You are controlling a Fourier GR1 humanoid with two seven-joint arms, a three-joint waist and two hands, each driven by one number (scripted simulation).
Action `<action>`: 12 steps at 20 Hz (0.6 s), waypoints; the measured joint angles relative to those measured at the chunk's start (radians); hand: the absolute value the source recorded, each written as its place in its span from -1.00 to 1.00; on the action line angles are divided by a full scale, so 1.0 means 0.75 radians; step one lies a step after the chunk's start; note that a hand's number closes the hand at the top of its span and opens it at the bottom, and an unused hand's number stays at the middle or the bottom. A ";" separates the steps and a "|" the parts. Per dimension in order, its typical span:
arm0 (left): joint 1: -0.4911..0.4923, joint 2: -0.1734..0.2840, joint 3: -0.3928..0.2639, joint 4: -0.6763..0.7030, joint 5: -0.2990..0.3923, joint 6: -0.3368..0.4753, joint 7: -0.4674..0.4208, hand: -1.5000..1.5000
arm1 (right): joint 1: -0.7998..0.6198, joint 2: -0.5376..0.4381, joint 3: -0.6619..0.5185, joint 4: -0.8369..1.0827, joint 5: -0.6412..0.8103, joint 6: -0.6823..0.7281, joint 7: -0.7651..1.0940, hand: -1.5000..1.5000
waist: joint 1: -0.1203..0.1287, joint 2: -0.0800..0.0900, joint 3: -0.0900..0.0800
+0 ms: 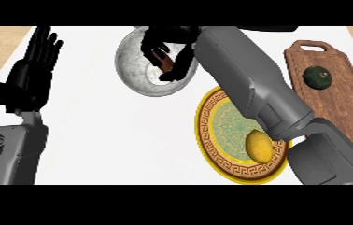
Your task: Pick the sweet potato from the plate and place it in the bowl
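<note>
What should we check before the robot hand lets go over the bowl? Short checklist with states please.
1. Sweet potato held by the right robot hand: ok, fingers curled round a reddish-brown piece.
2. Hand over the bowl: ok, it shows above the bowl's inside.
3. Sweet potato off the plate: ok; only a yellow fruit lies there.
4. Height above the bowl's bottom: cannot tell from this view.
5. Left robot hand out of the way: ok, open at the left edge.
6. Cutting board with dark green vegetable: ok, apart from the bowl.

white counter [103, 126]: bowl [134, 70], plate [207, 140], cutting board [338, 107]
</note>
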State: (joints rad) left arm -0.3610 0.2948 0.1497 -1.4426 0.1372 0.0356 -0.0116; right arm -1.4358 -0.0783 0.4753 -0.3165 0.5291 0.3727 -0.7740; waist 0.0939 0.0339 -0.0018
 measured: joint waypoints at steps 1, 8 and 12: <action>0.011 0.001 0.001 -0.002 -0.001 -0.001 -0.005 0.00 | 0.005 0.021 -0.002 0.027 -0.005 0.012 0.004 -1.00 | -0.002 -0.002 0.000; 0.018 -0.002 0.006 -0.001 -0.002 0.000 -0.012 0.00 | 0.031 0.095 -0.113 0.125 -0.146 0.103 0.018 -1.00 | -0.001 0.000 0.001; 0.017 0.005 0.014 -0.008 0.013 -0.016 -0.011 0.00 | 0.016 0.100 -0.250 0.160 -0.278 0.092 0.044 -1.00 | 0.003 0.003 0.001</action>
State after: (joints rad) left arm -0.3480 0.2983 0.1599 -1.4489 0.1472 0.0233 -0.0199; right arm -1.4239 -0.0034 0.2879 -0.1963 0.3205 0.4418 -0.7409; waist 0.0959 0.0358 -0.0008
